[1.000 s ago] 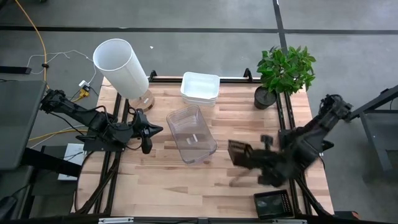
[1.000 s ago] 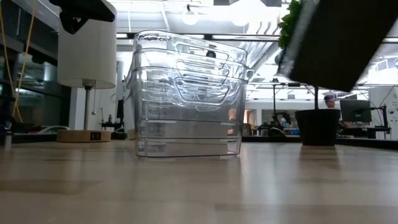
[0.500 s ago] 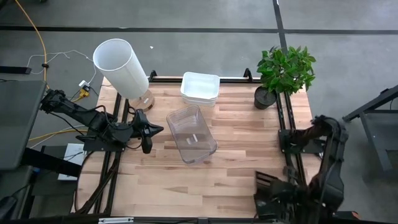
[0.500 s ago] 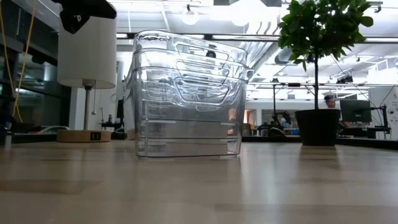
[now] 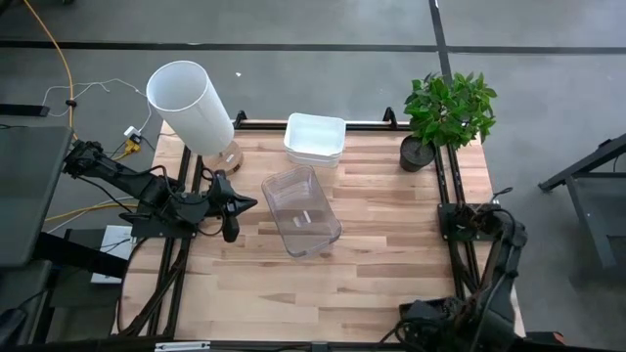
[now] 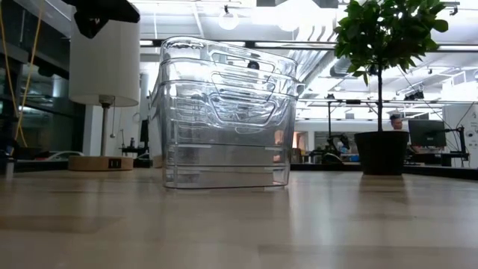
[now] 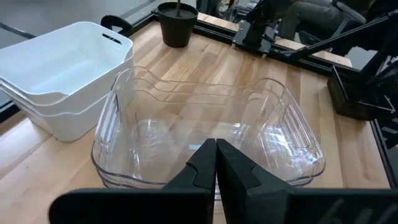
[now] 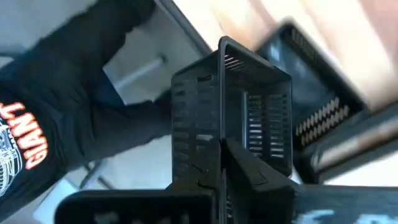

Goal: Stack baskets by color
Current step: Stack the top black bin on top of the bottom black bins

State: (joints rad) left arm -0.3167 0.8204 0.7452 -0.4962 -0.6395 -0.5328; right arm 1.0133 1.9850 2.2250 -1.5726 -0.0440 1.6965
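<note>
Black basket (image 8: pixel 249 118) clamped in right gripper (image 8: pixel 222 149)

We see even, bright overhead light in the high view, with soft, short shadows; the low view looks into glaring ceiling lamps (image 6: pixel 228 21) beyond the clear baskets (image 6: pixel 224 112), whose walls catch highlights; just ahead of the right gripper (image 8: pixel 221 149), the black basket (image 8: pixel 239 118) is sharp, while everything past it smears with motion blur.
</note>
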